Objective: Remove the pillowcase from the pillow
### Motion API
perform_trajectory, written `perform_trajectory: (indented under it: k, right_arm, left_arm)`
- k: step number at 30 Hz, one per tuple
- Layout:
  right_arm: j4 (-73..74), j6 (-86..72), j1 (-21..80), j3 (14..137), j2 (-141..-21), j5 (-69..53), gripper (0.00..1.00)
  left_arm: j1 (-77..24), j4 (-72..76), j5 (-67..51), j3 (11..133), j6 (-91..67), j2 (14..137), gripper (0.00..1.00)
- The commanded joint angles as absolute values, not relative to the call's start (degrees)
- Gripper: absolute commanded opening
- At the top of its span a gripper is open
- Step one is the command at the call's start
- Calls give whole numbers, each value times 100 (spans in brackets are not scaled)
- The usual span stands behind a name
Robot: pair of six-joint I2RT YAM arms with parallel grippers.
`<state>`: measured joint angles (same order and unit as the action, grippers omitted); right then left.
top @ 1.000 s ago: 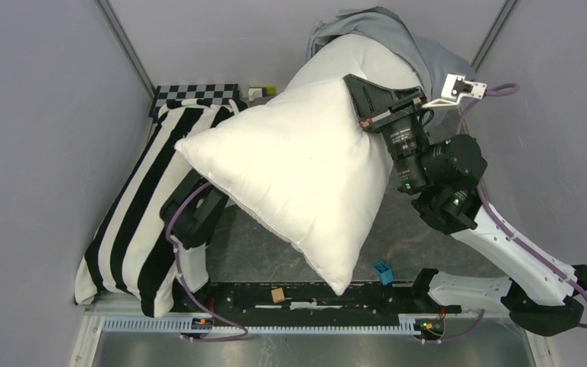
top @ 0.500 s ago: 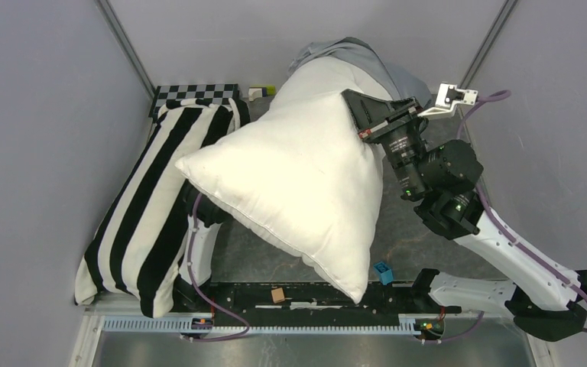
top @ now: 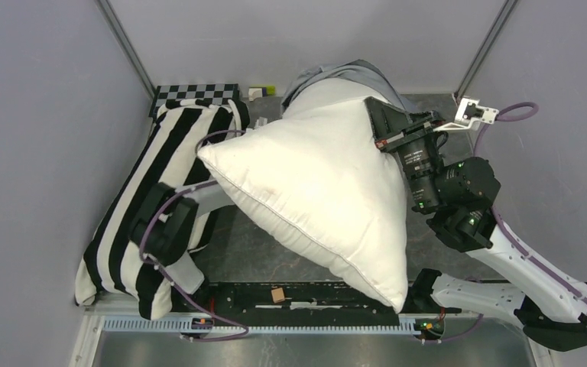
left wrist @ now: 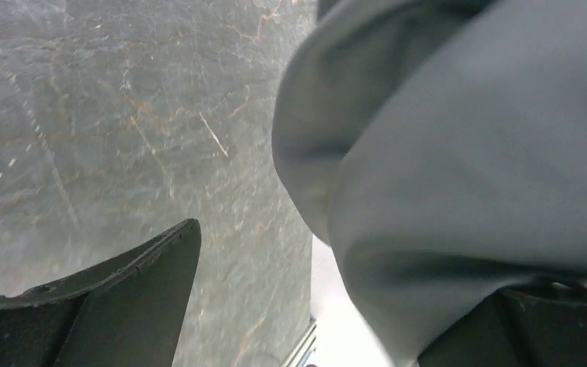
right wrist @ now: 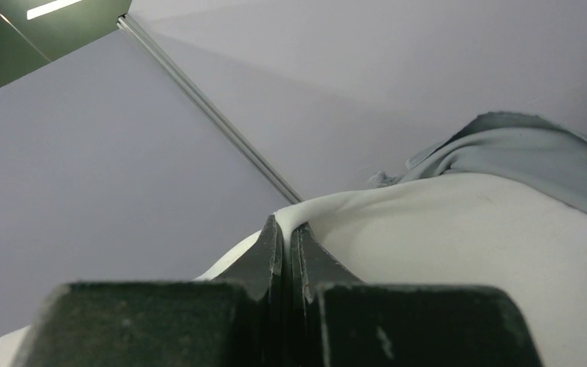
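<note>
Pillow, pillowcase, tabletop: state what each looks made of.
Pillow: white woven cloth, likely cotton, matte, with a stitched edge seam, plumply stuffed.
Pillowcase: smooth blue-grey fabric falling in soft folds, matte.
Tabletop: dark stone-look surface, veined and scratched, slightly glossy; it could be laminate.

Top view: evenly, softly lit from above, sharp throughout; brightest on plump white pillow [top: 313,191], soft shadow beneath it on dark marbled counter [top: 252,245].
Left wrist view: dimmer; light blue-grey fabric pillowcase [left wrist: 466,176] close and blurred, left end effector [left wrist: 344,267] in shadow.
Right wrist view: bright; right end effector [right wrist: 289,237] near-black, out of focus.
</note>
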<state>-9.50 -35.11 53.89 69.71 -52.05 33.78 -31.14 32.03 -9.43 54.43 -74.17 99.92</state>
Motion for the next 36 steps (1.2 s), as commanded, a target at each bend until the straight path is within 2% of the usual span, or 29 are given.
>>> perform_trajectory:
  k: [1,7,12,15,18,21,24,26,28,31,32,34,36]
  right_arm:
    - [-2691,-2443,5406,7025,-5027,3426,0]
    - [-3341,-1687,5408,6084,-4715,3601,0]
    - [-3372,-1424,5408,5534,-4562,3579,0]
    - [-3262,-1215,5405,5267,-4512,3291,0]
    - [-3059,-1060,5406,4952,-4499,2675,0]
    - [-2938,-1091,5401,4776,-4714,1954,0]
    - [-2227,-1054,5410,5311,-5328,707,0]
    - [-1792,-956,5406,5620,-5670,-80,3]
    - [-1542,-924,5407,5624,-5737,-395,20]
    - [-1026,-827,5406,5507,-5619,-226,64]
    - [-728,-790,5405,5526,-5576,-51,75]
    - [-236,-681,5405,5529,-5459,488,87]
    - [324,-476,5406,5490,-5261,1043,96]
  left_arm:
    - [-3015,1916,-686,4814,-6324,8496,100]
    - [-3108,-39,-364,4469,-5703,6313,100]
    - [-3094,-1602,814,4283,-5504,4230,100]
    - [-3085,-2254,1429,4561,-5208,3483,100]
    - [-3088,-3225,1621,5437,-4570,3537,100]
    - [-3087,-3884,1308,6121,-3910,3926,100]
    - [-3086,-4284,849,6650,-3536,4281,100]
    - [-3085,-4518,951,6869,-3466,4384,100]
    - [-3092,-4579,922,6959,-3322,4355,100]
    - [-3101,-4677,359,7029,-3168,4549,100]
    - [-3115,-4768,133,7071,-3173,4723,100]
    - [-3282,-4933,27,7061,-3255,5027,100]
    - [-3723,-4899,399,6936,-3338,5171,100]
